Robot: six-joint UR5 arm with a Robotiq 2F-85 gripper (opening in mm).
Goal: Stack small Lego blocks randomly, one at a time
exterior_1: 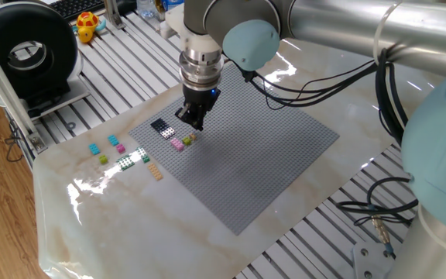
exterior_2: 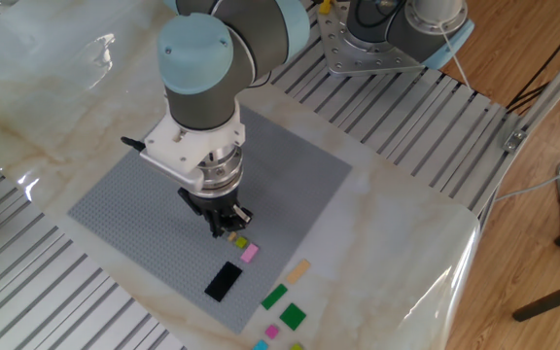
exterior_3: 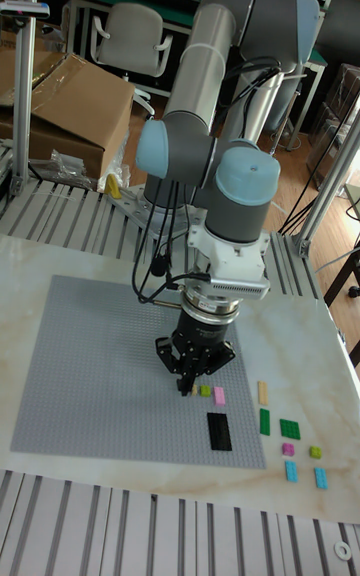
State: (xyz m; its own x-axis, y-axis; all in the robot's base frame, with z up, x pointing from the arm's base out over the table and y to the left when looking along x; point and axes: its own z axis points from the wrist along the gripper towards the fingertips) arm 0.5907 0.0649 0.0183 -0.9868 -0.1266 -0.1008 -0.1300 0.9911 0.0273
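My gripper (exterior_1: 193, 121) hangs low over the grey baseplate (exterior_1: 269, 155), just beside an olive block (exterior_1: 190, 139) and a pink block (exterior_1: 177, 143). A black block (exterior_1: 159, 125) lies close by on the plate. In the other fixed view the gripper (exterior_2: 227, 229) points down right next to the olive block (exterior_2: 240, 242), and a small yellowish bit shows at its tips. The fingers stand close together, and I cannot make out whether they grip anything. The tall fixed view shows the gripper (exterior_3: 190, 386) left of a lime block (exterior_3: 205, 391).
Loose blocks lie on the marble beside the plate: cyan (exterior_1: 94, 149), pink (exterior_1: 121, 148), lime (exterior_1: 103, 159), green (exterior_1: 126, 163) and tan (exterior_1: 156, 173). A black round device (exterior_1: 29, 54) stands at the far left. Cables (exterior_1: 316, 77) trail from the arm.
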